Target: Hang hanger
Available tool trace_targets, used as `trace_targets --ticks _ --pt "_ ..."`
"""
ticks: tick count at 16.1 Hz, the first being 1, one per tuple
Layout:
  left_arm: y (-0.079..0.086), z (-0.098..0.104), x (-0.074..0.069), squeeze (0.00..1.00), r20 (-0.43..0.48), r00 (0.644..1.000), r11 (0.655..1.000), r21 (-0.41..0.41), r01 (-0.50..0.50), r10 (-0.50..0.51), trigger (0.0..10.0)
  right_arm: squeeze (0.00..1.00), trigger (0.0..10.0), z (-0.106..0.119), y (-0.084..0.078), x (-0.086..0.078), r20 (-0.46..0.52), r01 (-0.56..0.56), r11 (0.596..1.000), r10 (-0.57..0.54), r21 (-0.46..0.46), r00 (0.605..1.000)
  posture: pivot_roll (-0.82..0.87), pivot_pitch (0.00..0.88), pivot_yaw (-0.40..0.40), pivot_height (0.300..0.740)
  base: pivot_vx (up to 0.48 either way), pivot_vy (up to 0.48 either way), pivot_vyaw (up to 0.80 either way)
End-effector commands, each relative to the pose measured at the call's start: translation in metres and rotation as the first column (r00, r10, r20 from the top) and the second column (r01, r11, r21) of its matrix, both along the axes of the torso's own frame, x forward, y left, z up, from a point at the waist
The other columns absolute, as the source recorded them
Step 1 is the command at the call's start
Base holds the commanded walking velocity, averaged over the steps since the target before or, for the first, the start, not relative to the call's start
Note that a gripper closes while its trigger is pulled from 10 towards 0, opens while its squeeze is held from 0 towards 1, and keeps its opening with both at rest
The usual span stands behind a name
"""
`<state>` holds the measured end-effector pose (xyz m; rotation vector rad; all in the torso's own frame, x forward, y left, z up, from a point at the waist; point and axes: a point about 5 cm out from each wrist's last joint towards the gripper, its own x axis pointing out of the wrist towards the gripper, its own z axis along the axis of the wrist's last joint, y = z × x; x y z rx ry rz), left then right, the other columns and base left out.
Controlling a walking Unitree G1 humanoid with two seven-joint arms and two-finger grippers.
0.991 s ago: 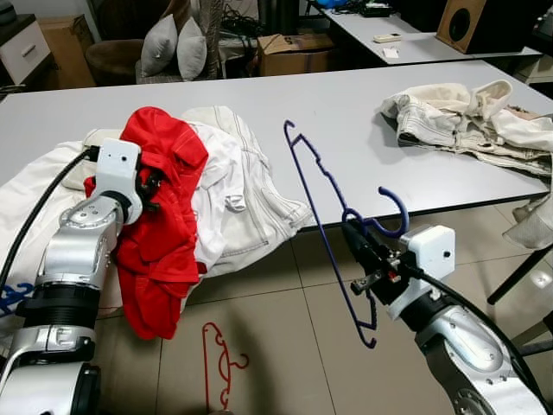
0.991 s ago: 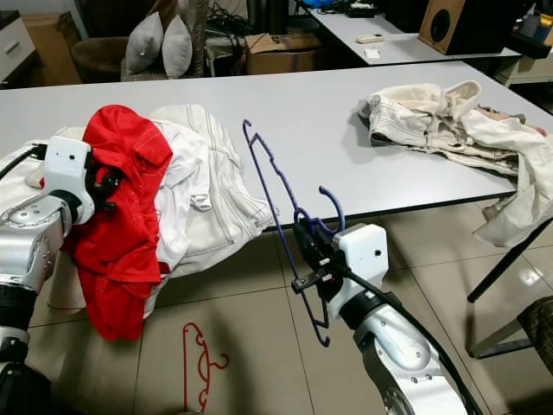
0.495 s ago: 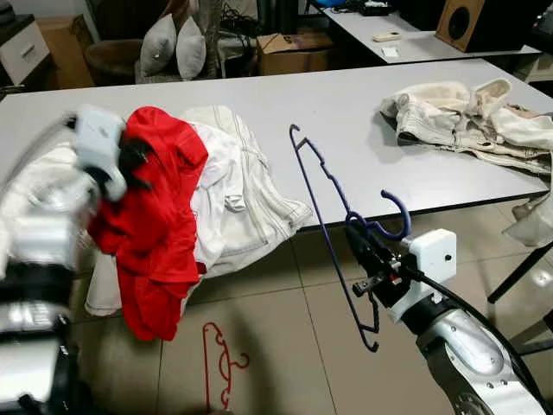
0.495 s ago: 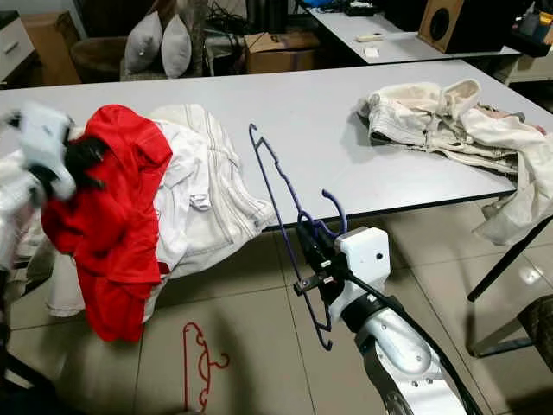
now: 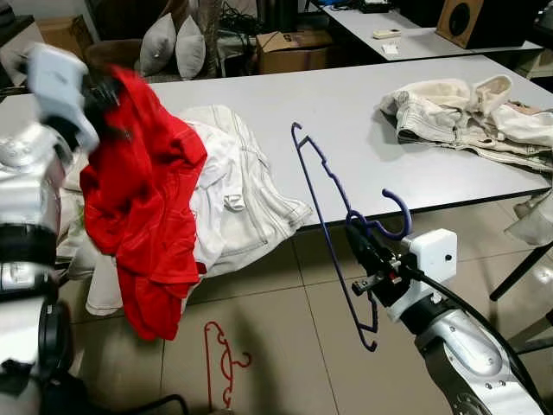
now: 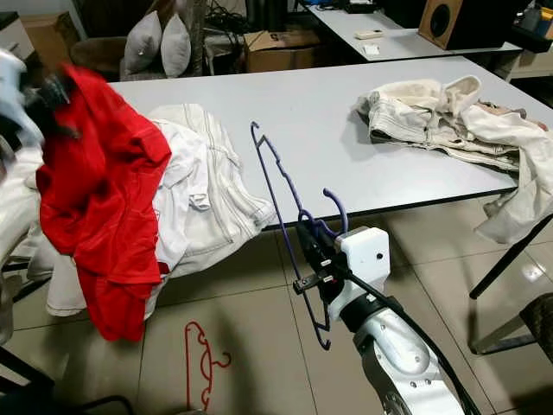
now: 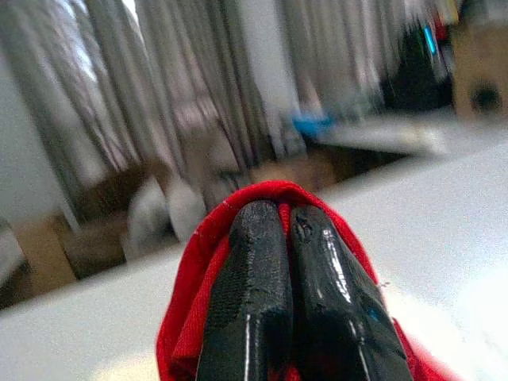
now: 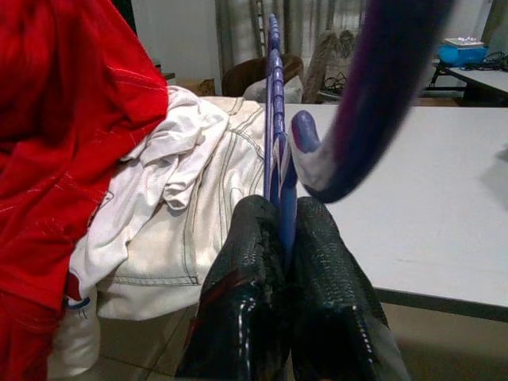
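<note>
In the lower right of the left eye view, the right gripper [image 5: 365, 251] is closed on the thin blue plastic hanger [image 5: 333, 223], pinching it just below the hook. The hanger stands nearly upright in the air in front of the edge of the long grey table [image 5: 346, 112], with its hook turned to the right and its frame free on both sides. I judge it is held this way so that a garment can be slid onto it.

In the upper left, the left gripper [image 5: 102, 91] is clamped on a fold of the red cloth garment [image 5: 143, 203]; the left wrist view shows the two fingers [image 7: 246, 302] pressed together with red fabric around them. The garment hangs down long from this grip, over the heap of white clothes [image 5: 229, 194] on the table edge, probably so that it opens under its own weight.

A red hanger [image 5: 220, 359] lies on the tiled floor [image 5: 285, 346] below.
</note>
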<state>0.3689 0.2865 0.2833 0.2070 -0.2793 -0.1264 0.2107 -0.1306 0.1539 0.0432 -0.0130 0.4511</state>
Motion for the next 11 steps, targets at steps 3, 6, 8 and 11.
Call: trace_targets --ticks 3,6,8,11 --pt "0.006 0.016 -0.001 0.00 0.076 0.996 0.999 -0.016 -0.035 0.036 0.0 0.00 10.0 0.006 0.000 -0.001 0.036 0.009 1.000 -0.009 0.005 0.999 -0.01 0.000 0.069 0.740 0.000 0.000 0.00" --pt "0.007 0.014 0.001 0.00 0.091 0.994 0.998 -0.026 -0.053 0.055 0.0 0.00 10.0 0.006 -0.001 0.000 0.040 0.009 1.000 -0.009 0.002 0.999 0.00 0.000 0.066 0.740 0.000 0.000 0.00" --pt "0.000 0.011 0.003 0.00 0.081 0.996 0.999 -0.015 -0.030 0.031 0.0 0.00 10.0 0.007 -0.001 0.001 0.044 0.011 1.000 -0.011 0.001 0.999 -0.01 0.000 0.068 0.740 0.000 0.000 0.00" --pt "-0.040 -0.015 0.020 0.00 -0.033 0.997 0.997 0.035 0.068 -0.067 0.0 0.00 10.0 0.006 -0.001 0.002 0.046 0.018 1.000 -0.018 -0.001 0.999 -0.01 0.000 0.068 0.740 0.000 0.000 0.00"
